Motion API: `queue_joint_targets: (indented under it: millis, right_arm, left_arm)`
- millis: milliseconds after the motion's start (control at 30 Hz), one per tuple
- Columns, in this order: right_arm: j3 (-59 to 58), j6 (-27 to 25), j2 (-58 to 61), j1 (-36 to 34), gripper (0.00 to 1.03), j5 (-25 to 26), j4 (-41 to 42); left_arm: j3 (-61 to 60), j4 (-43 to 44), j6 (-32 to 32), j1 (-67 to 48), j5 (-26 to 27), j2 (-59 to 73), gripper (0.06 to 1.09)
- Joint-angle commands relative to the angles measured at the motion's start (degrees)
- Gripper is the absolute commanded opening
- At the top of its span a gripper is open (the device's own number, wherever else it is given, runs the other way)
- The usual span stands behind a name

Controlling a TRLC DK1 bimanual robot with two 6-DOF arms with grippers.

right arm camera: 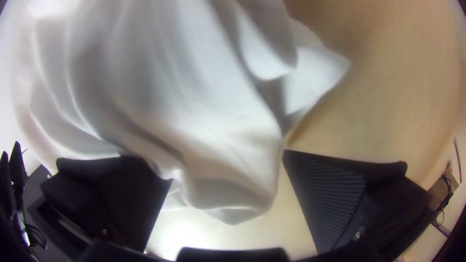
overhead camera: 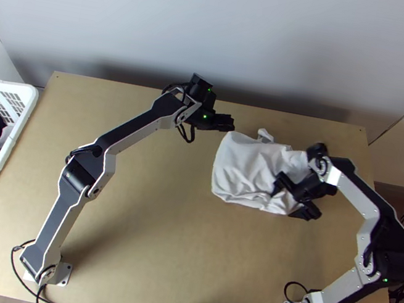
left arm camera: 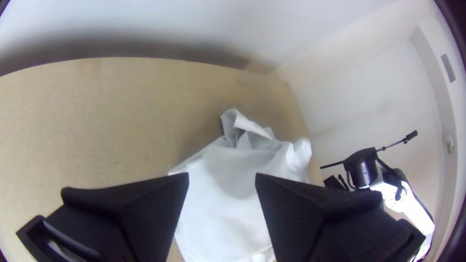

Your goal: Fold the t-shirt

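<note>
So, we see the white t-shirt (overhead camera: 240, 164) lying rumpled, right of the middle in the top view. Our left gripper (left arm camera: 222, 174) and right gripper (right arm camera: 223, 166) have their fingers wide apart, probably so cloth can fit between for folding.

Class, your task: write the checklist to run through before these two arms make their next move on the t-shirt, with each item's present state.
1. Left gripper open: ok, its fingers stand apart.
2. Right gripper open: ok, fingers apart, with loose cloth between them.
3. T-shirt lying smooth: not ok, creases run across its right part.
4. Edges tidy: not ok, a small flap sticks out on the far side.
5. Right-hand end lined up: cannot tell, the right arm partly covers it in the top view.
6. Other laundry kept apart: ok, dark and light clothes lie in the white basket.
</note>
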Motion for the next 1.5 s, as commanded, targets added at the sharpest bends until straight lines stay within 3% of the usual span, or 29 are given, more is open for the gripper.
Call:
queue_joint_targets:
  millis: [0, 267, 400, 633, 767, 867, 1000, 1067, 1233, 1467]
  right_arm:
    - [-0.59, -2.34, -5.07, -3.21, 0.97, 3.21, 0.28]
    - [4.95, -4.97, -13.42, 0.66, 0.97, 4.18, 1.25]
    - [6.61, -7.52, -15.18, 1.98, 0.97, 7.69, 4.5]
    - [9.95, -7.87, -15.27, 2.94, 0.97, 8.49, 6.87]
    - [10.13, -5.68, -13.16, 2.68, 0.97, 8.4, 12.06]
    - [9.95, -2.42, -11.13, 1.45, 0.97, 8.05, 14.87]
    - [8.55, -1.37, -9.55, 2.77, 0.97, 6.82, 16.81]
    - [7.49, -3.13, -9.46, 5.49, 0.97, 7.43, 20.06]
    - [8.81, -14.73, -9.2, 15.51, 0.97, 19.82, 21.03]
    - [5.3, -17.89, -7.53, 21.84, 0.97, 24.75, 19.97]
  left_arm:
    - [-0.09, -0.03, -0.04, -0.33, -0.02, 0.1, 0.75]
    - [0.0, -0.03, -0.66, -0.77, 0.42, -0.78, 0.75]
    - [0.0, -0.38, -2.33, -1.04, 2.44, -1.22, 0.91]
    - [0.0, -3.02, -3.21, -0.68, 3.06, -2.71, 0.99]
    - [0.0, -6.53, -7.86, -0.68, 7.72, -4.12, 1.03]
    - [-0.44, -10.05, -6.72, -2.44, 6.92, -5.17, 1.03]
    - [-4.04, -10.13, -2.41, -4.46, 0.24, -8.07, 1.03]
    - [-5.54, -9.17, -1.54, -4.55, -1.6, -9.92, 1.03]
    - [-6.77, -8.38, 0.49, -3.67, -5.64, -13.43, 1.03]
    - [-11.87, -7.59, 0.93, -0.68, -6.52, -20.11, 1.03]
